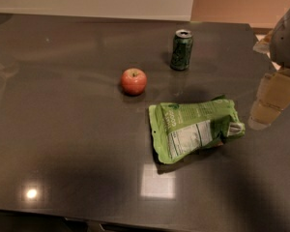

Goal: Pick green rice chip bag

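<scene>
The green rice chip bag is a crinkled lime-green pouch with a white nutrition label. It lies flat on the dark table, right of centre. My gripper hangs at the right edge of the view. It is just right of the bag's right end and apart from it, above the table. Nothing shows in its grasp.
A red apple sits left of and behind the bag. A dark green soda can stands upright further back. The table's far edge meets a pale wall, and its front edge runs along the bottom of the view.
</scene>
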You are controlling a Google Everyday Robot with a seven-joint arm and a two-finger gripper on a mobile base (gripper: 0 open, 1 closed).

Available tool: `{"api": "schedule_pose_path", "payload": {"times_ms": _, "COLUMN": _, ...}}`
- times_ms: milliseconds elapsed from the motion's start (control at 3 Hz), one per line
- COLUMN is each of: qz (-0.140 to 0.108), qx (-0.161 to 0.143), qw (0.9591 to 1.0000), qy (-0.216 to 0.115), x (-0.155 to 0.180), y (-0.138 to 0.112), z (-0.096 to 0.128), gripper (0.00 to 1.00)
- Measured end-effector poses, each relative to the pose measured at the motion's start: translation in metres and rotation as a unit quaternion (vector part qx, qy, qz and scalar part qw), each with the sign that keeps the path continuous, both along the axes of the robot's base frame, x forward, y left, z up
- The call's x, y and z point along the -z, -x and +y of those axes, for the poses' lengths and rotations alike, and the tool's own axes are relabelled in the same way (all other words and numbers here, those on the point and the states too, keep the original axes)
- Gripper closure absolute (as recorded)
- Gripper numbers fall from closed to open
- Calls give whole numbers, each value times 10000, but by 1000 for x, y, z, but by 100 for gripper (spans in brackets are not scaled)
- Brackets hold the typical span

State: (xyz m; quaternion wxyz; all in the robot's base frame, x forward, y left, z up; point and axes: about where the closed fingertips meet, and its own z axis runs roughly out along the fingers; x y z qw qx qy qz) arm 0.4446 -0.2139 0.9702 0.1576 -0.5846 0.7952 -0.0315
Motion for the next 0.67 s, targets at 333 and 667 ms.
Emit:
{"api": "schedule_pose_path", "payload": {"times_ms": 333, "qz": 205, "qx": 517, "qw": 9984, "qy": -44, "x": 23, "y": -16, "z": 1, "gripper": 0}}
{"api": "schedule_pose_path", "payload": {"times_ms": 667, "qz": 540, "qx": 963, "qw": 9937, "qy": -171, "x": 59, "y": -26, "z": 3, "gripper": 0}}
